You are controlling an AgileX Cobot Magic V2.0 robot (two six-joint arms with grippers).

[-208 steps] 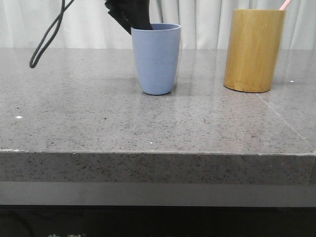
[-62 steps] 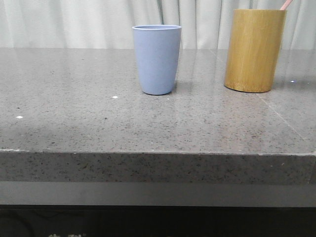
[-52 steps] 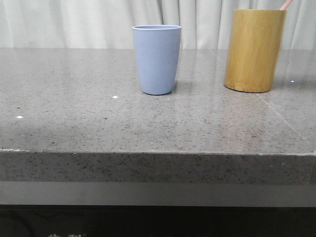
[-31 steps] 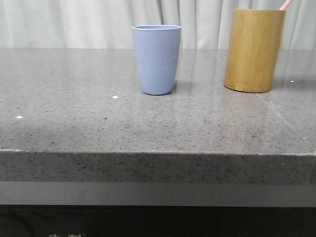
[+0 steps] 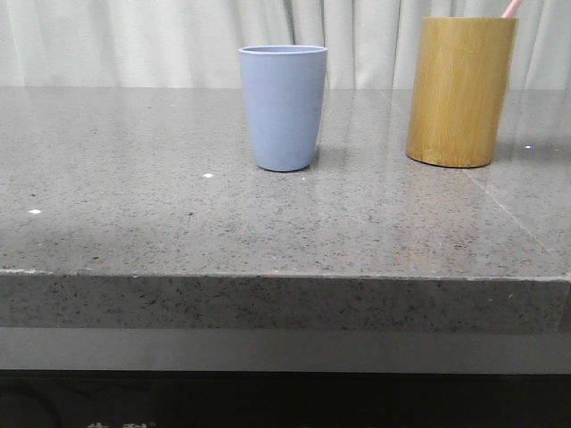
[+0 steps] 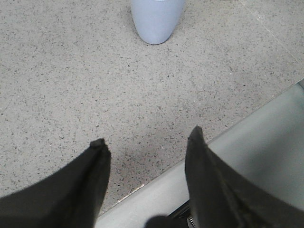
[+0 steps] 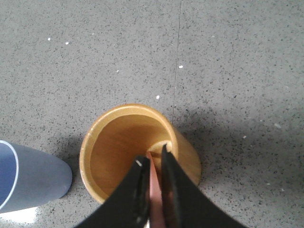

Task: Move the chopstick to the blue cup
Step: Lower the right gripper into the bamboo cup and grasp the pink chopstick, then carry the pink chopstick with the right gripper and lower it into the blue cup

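The blue cup (image 5: 283,107) stands upright at mid-table, and its base (image 6: 156,19) lies ahead of my left gripper (image 6: 147,137). That gripper hangs open and empty over the table's front edge. The pale pink chopstick (image 7: 154,190) stands inside the bamboo cup (image 7: 114,147), with my right gripper (image 7: 153,154) shut on it above the cup's mouth. From the front, just the chopstick's tip (image 5: 510,8) pokes above the bamboo cup (image 5: 459,89), right of the blue cup. The blue cup (image 7: 28,178) sits beside the bamboo one.
The grey speckled stone table (image 5: 134,178) stretches wide to the left and in front of both cups. Its front edge (image 6: 228,128) runs under my left fingers. A pale curtain (image 5: 134,45) hangs behind the table.
The left gripper, earlier at the blue cup's mouth, has left the front view. The chopstick tip has shifted slightly left in the last half second.
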